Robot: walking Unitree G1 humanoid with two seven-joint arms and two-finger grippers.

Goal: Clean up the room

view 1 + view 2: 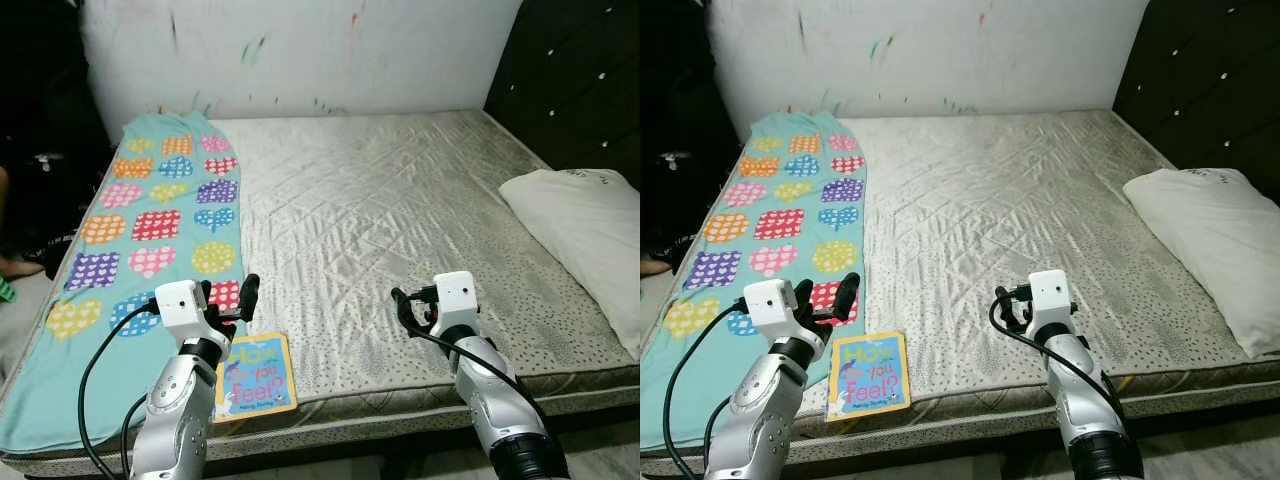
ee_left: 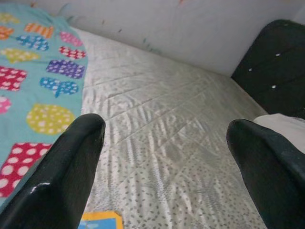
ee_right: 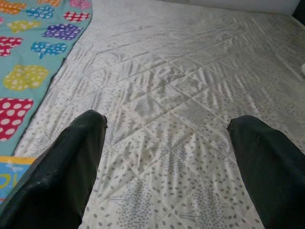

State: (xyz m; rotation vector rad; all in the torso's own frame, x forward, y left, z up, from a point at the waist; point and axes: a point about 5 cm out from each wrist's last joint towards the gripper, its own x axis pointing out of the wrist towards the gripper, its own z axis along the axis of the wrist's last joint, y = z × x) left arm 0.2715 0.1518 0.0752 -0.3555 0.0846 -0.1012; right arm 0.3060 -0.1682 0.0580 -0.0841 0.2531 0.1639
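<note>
bed: a big mattress [image 1: 400,210] with a shiny grey quilted cover.
blanket: a teal blanket [image 1: 150,230] with dotted hearts lies along the bed's left side.
book: a picture book [image 1: 254,376] lies flat at the bed's front edge, just beside the blanket.
pillow: a white pillow [image 1: 590,235] rests on the right side.
left gripper: left gripper [image 1: 238,300] hangs over the blanket edge just above the book, fingers wide apart, holding nothing.
right gripper: right gripper [image 1: 410,308] hangs over the bare mattress, fingers wide apart, holding nothing.

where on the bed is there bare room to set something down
The widest bare patch is the middle of the mattress, bordered by the teal blanket on its left and the pillow on its right. The near left edge is crowded: the book lies there beside the left tool.
</note>
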